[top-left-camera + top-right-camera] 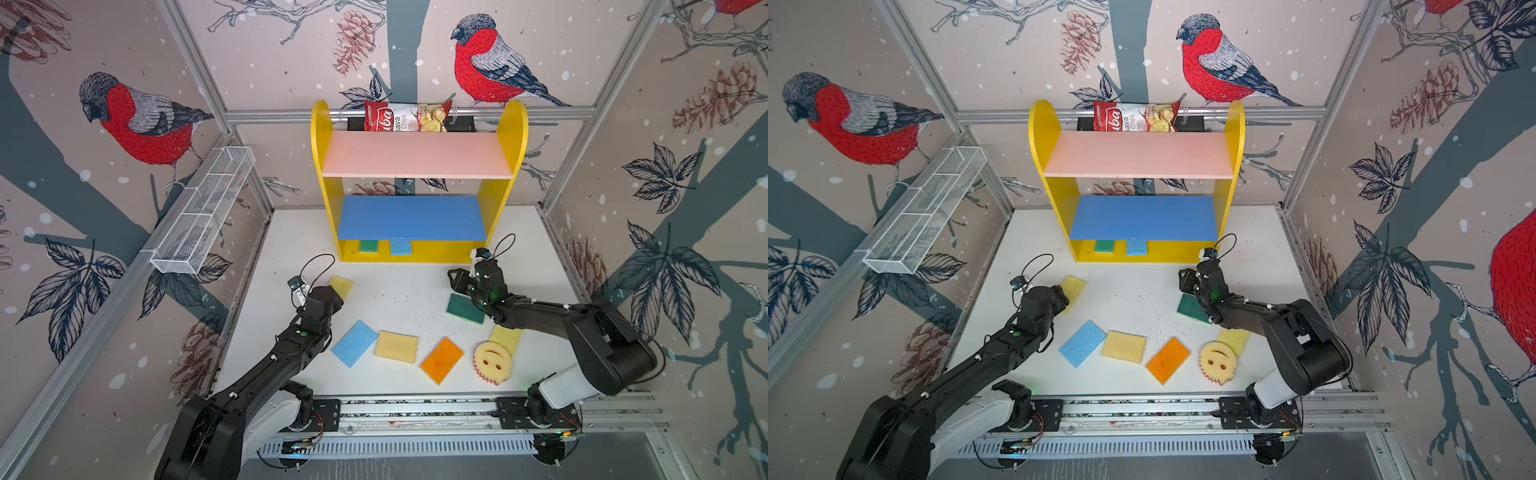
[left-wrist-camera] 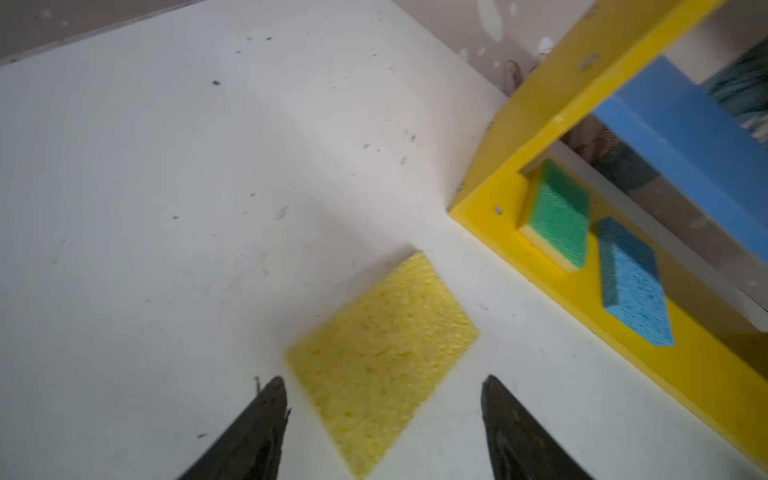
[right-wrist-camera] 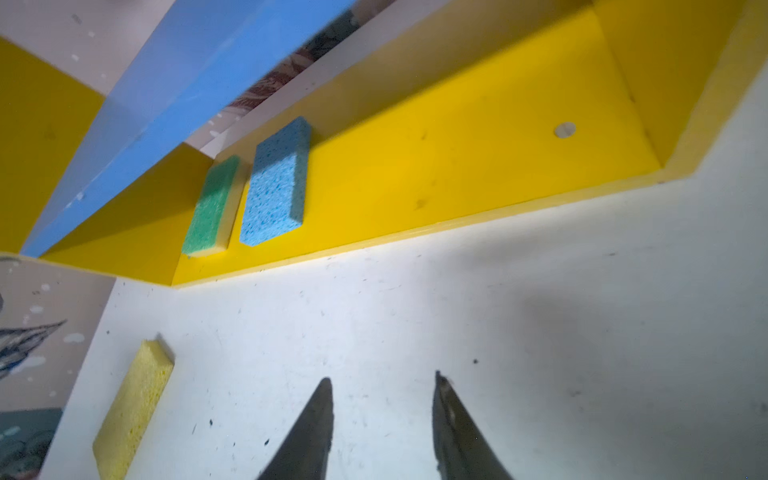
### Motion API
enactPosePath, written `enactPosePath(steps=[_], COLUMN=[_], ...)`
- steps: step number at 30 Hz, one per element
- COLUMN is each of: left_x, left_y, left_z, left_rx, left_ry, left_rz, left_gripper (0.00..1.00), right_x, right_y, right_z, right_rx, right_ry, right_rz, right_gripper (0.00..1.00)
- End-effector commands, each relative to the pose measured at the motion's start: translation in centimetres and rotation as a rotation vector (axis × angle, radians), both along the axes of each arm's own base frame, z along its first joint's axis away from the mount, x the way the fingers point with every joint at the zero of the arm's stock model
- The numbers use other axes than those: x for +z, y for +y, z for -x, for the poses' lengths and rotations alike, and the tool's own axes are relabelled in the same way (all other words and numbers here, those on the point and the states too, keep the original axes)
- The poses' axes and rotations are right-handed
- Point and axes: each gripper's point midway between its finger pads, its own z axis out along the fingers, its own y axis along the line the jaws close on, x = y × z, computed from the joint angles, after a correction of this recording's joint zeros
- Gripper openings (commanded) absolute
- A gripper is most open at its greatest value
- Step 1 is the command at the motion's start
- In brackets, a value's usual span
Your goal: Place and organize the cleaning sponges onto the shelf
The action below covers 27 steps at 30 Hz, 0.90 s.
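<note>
Now, with twelve o'clock taken at the shelf side of the white table [image 1: 399, 291], a row of sponges is seen lying flat nearest the front rail. A light-blue rectangular foam sponge [image 1: 354, 344] is placed at seven o'clock, a pale-yellow rectangular foam sponge [image 1: 397, 346] at six, and an orange rectangular foam sponge [image 1: 441, 360] at five. A round pale-yellow smiley-face sponge [image 1: 492, 363] is found at four, apparently lapped over the near corner of a yellow-green rectangular sponge [image 1: 509, 336].

Farther in, at three o'clock, a dark-green rectangular sponge [image 1: 459, 309] is partly covered by the right arm. The right gripper [image 3: 382, 377] is held with its fingers parted and nothing between them, over bare table. At ten o'clock the left gripper [image 2: 382, 380] is spread wide. A bright-yellow rectangular sponge [image 2: 384, 353] lies flat on the table between and ahead of its fingers, ungripped.

At twelve o'clock the three-tier wooden shelf [image 1: 322, 137] is stood with its yellow sides, pink top board and blue middle board. On its yellow base, toward the left end, a green-topped yellow sponge [image 1: 369, 246] and a blue porous sponge [image 1: 401, 247] are laid side by side, narrowly apart.

Behind the pink board a red-and-white chips bag [image 1: 407, 117] is propped. A white wire-mesh basket [image 1: 203, 212] is hung on the wall at ten o'clock.
</note>
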Motion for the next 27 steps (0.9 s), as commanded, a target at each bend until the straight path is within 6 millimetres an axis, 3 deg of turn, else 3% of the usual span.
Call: enactPosePath(steps=[1,6,13,15,17,21,27], left_x=[-1.5,-2.1,-4.5,-5.0,-5.4,-4.7,-3.3], left_y=[0.7,1.1,0.8,0.5,0.3,-0.5,-2.2], left_z=[0.5,-0.3,-1.4,-1.6,-1.6,-1.3,0.5], left_rx=[-0.015,-0.048,-0.071,-0.086,-0.098,-0.138,-0.261], left_ry=[0.048,0.059,0.165,0.179,0.201,0.205,0.198], left_rz=[0.062,0.063,0.081,0.088,0.09,0.116,0.132], left_gripper=[0.71,0.73,0.7,0.78,0.78,0.75,0.73], right_x=[0.2,0.4,-0.2,-0.5,-0.9,-1.1,-1.0], right_y=[0.2,2.2,2.7,2.7,2.7,3.4,6.7], right_z=[0.8,1.4,1.8,2.0,2.1,2.6,3.6], right_rx=[0.02,0.097,0.115,0.121,0.128,0.172,0.301], right_ry=[-0.041,-0.025,0.001,0.014,0.023,0.036,-0.014], right_rz=[0.108,0.059,0.051,0.05,0.055,0.059,0.129], right_gripper=[0.48,0.54,0.54,0.54,0.54,0.52,0.51])
